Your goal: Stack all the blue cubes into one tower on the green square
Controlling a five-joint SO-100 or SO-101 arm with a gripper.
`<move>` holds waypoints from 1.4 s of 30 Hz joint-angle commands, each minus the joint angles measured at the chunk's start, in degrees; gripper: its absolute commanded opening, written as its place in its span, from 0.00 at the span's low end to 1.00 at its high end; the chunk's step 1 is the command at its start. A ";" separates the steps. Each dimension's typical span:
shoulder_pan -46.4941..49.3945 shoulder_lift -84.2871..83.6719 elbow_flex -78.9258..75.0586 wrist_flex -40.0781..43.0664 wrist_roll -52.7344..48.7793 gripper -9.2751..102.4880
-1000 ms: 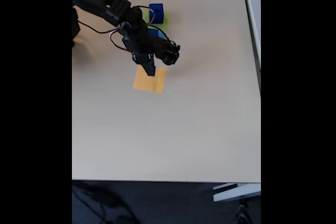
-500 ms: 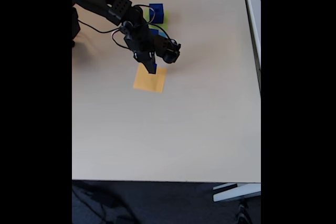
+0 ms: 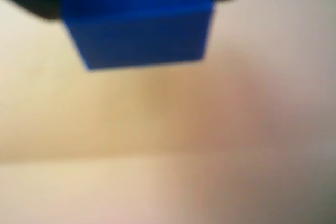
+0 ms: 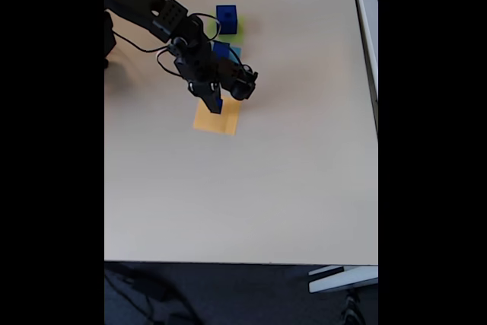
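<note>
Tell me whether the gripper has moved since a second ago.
Barely. In the fixed view the gripper, holding a blue cube, is still over the orange square's top edge.

Arm (image 4: 152, 13) reaches from upper left in fixed view, gripper (image 4: 215, 104) pointing down, jaws closed

My gripper (image 4: 215, 104): over the orange square's (image 4: 221, 121) far edge.
Cube (image 4: 226, 18): on the green square (image 4: 236, 36), behind my arm.
</note>
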 commanded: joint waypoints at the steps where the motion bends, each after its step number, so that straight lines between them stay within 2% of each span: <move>1: 0.26 1.49 0.18 -1.58 -0.35 0.17; 22: 0.00 1.58 0.79 -2.99 -0.79 0.24; 28: -2.90 1.76 -4.04 -3.43 -1.14 0.25; 35: -7.91 3.69 -10.55 -3.16 1.05 0.32; 40: -10.90 7.29 -10.55 -3.78 2.46 0.43; 42: -12.30 9.23 -9.67 -3.96 3.52 0.44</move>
